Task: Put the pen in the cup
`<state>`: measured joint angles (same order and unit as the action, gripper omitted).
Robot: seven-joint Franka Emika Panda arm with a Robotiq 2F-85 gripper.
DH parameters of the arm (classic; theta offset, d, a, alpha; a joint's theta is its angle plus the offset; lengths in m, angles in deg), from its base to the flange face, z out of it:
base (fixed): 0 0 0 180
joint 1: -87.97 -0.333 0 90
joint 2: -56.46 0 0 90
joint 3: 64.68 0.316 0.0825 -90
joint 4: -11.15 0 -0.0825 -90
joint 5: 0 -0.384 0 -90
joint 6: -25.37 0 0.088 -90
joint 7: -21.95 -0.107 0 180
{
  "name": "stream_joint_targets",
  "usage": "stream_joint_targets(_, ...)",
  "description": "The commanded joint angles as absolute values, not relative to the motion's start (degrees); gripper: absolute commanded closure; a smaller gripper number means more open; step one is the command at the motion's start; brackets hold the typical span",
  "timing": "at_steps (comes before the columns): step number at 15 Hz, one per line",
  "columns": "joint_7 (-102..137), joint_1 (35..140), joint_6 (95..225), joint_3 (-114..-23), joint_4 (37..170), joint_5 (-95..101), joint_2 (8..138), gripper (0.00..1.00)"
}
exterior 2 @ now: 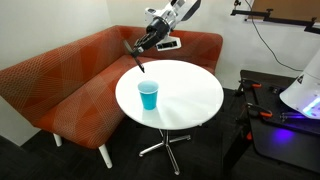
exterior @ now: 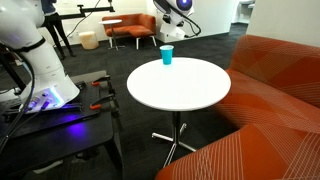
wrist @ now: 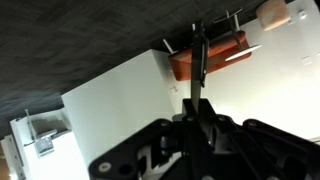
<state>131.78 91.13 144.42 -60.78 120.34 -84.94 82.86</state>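
Black pincer (wrist: 197, 108) linkage fills the bottom of the wrist view, pressed together on the thin dark pen (wrist: 198, 65), which sticks up toward the top of the frame. In an exterior view the pincer (exterior 2: 139, 52) hangs at upper centre, over the upper-left edge of the round white bench (exterior 2: 195, 95), with the pen (exterior 2: 142, 66) pointing down. The bright blue cup (exterior 2: 149, 95) stands upright on the bench, lower in the frame and apart from the pen. An orange-red sofa (exterior 2: 60, 80) curves behind.
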Motion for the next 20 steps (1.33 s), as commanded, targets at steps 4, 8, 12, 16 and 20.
stream_joint_targets(4, 135.92, 90.13, 138.47, -62.80, 118.39, -77.50, 84.80, 0.97)
stream_joint_targets(8, 141.65, 89.76, 139.73, -62.29, 117.28, -76.92, 86.58, 0.97)
stream_joint_targets(12, 147.53, 89.57, 139.39, -62.37, 116.29, -76.45, 88.18, 0.97)
stream_joint_targets(16, 146.71, 89.61, 140.14, -62.31, 117.44, -77.21, 88.08, 0.90)
stream_joint_targets(20, 148.68, 90.01, 140.55, -62.16, 116.42, -78.30, 89.11, 0.97)
